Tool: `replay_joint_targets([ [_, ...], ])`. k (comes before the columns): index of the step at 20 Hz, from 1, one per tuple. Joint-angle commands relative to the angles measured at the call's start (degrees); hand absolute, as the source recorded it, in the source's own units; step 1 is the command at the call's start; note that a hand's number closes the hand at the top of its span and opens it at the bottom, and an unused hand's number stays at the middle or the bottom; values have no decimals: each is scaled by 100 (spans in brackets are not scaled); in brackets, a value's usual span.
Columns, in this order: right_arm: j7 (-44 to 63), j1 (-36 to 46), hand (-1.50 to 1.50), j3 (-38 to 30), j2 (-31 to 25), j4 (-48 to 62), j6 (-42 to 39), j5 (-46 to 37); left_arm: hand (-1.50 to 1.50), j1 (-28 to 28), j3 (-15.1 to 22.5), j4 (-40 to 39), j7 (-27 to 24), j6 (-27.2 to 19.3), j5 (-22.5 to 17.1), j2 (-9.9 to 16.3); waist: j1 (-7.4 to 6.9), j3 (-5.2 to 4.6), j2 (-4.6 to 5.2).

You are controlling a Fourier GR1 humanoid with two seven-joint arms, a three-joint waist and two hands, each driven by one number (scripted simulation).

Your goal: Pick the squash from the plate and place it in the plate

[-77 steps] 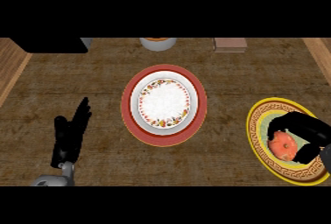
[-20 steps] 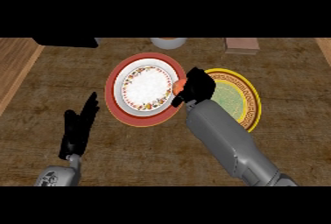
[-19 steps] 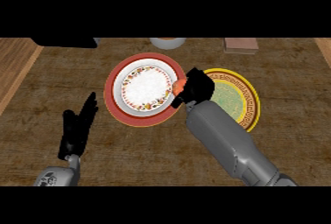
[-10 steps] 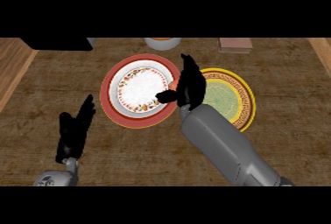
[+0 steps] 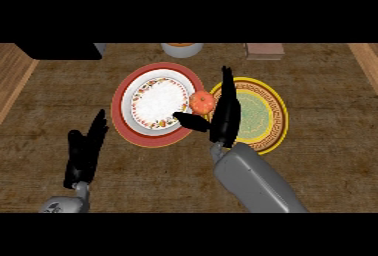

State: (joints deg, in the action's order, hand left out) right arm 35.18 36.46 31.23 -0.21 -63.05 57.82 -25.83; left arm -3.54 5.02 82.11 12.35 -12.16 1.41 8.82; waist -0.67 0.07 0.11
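The squash (image 5: 202, 101) sits on the red-rimmed plate (image 5: 153, 106) at its 3 o'clock edge, just beside the yellow plate (image 5: 267, 114). The right hand (image 5: 223, 116) stands at the squash's 4 o'clock with fingers straight, thumb spread, holding nothing, so the placing step looks complete. Next, the right hand should withdraw toward 6 o'clock without nudging the squash; the left hand (image 5: 83, 151) rests open at lower left.
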Motion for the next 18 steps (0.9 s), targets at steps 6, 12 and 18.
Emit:
replay_joint_targets([
  [6,-2248,-724,-150,-166,21,-125,118,1283,0,191,-114,612,398,150,-3,85,11,-2,-2],
  [12,-1951,-151,-150,804,21,561,1092,1959,0,321,-147,706,260,189,111,17,-36,-4,-2],
  [18,-1517,-221,-150,714,20,828,1035,1554,0,244,-289,-115,-363,335,64,-117,43,-10,-14],
])
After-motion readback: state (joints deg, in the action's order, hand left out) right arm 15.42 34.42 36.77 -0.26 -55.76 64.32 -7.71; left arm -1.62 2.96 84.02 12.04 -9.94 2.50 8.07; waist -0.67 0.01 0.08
